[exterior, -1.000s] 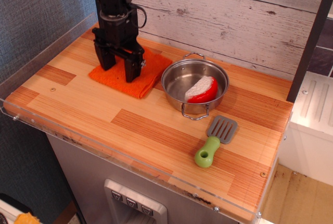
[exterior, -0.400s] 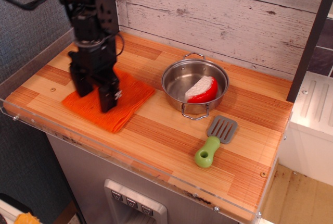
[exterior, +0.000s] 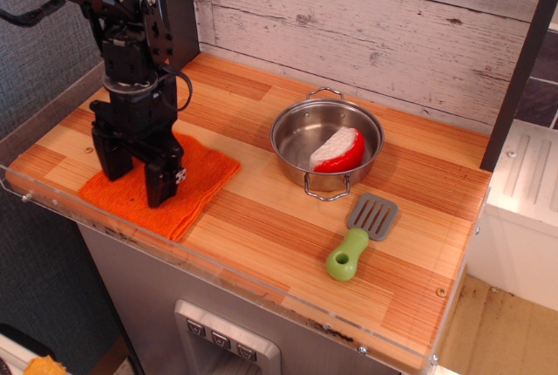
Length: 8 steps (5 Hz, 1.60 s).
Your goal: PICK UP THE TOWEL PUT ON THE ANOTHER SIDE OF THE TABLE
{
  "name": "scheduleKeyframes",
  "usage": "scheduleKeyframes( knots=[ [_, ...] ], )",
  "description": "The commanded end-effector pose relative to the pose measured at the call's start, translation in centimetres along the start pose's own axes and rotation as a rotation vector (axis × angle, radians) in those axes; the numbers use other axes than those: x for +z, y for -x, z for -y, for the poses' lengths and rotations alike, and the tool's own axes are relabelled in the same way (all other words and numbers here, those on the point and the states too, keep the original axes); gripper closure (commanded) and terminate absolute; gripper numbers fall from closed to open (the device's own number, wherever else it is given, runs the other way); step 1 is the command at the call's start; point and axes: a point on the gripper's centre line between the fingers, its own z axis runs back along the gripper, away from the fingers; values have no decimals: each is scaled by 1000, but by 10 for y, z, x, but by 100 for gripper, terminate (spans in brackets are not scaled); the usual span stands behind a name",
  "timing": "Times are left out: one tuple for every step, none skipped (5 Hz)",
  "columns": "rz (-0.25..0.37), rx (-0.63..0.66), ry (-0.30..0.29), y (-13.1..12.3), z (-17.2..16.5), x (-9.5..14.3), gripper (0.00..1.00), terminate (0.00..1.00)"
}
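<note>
The orange towel lies flat at the front left corner of the wooden table, close to the clear acrylic rim. My black gripper stands upright over the towel with its two fingers spread apart. Both fingertips sit down on or just above the cloth. The fingers hide the towel's middle. They do not pinch any cloth.
A steel pan holding a red and white toy food piece stands mid-table. A grey spatula with a green handle lies to its front right. A wooden plank wall runs behind.
The gripper and the towel have moved together from the back left, beside the pan, toward the front left corner of the table.
</note>
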Motion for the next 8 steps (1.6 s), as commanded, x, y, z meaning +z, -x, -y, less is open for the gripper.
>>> scheduleKeyframes(
  knots=[
    [128, 16, 17, -18, 2, 41, 0, 0],
    [216, 36, 48, -18, 3, 74, 0, 0],
    [239, 48, 64, -9, 0, 92, 0, 0],
    [220, 96, 53, -3, -4, 101, 0, 0],
    [192, 130, 79, -1, -7, 98, 0, 0],
    [171, 131, 85, -4, -7, 95, 0, 0],
    [177, 110, 82, -8, -5, 101, 0, 0],
    [194, 92, 58, -10, -5, 108, 0, 0]
  ],
)
